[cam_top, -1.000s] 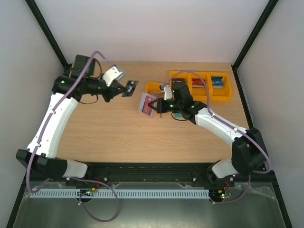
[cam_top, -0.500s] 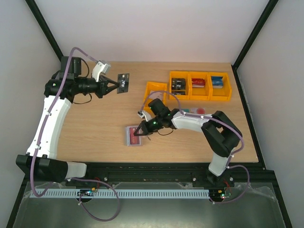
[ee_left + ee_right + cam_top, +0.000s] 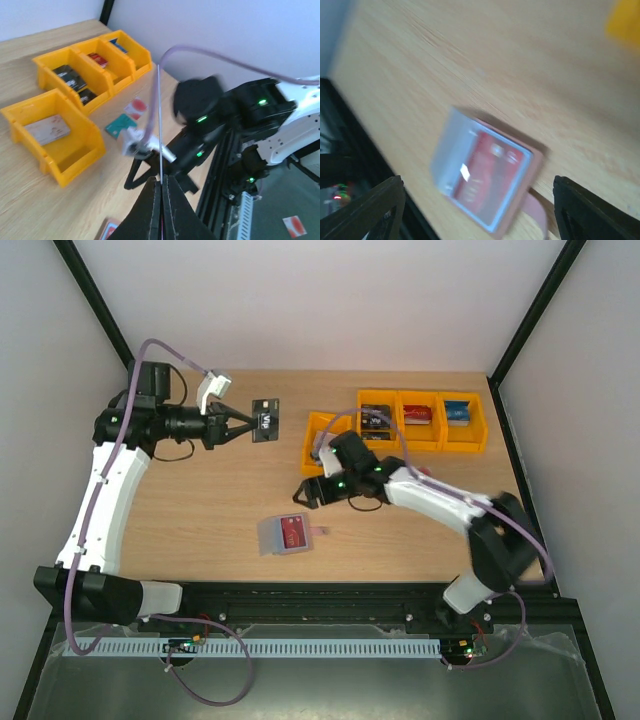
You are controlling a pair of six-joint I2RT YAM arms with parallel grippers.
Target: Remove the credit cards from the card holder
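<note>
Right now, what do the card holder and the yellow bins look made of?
Card holder: probably plastic, mostly translucent and greyish, with a soft-looking closing tab; the wrist view is blurred, so this is uncertain. Bins: moulded plastic, smooth and slightly glossy, uniform yellow-orange with thick rims.

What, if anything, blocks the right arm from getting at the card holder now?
Probably nothing, so likely yes. The right pincer is open and empty, hovering close to the card holder, which lies on the table squarely in its wrist view. The left pincer, shut on a dark card, is well clear.
</note>
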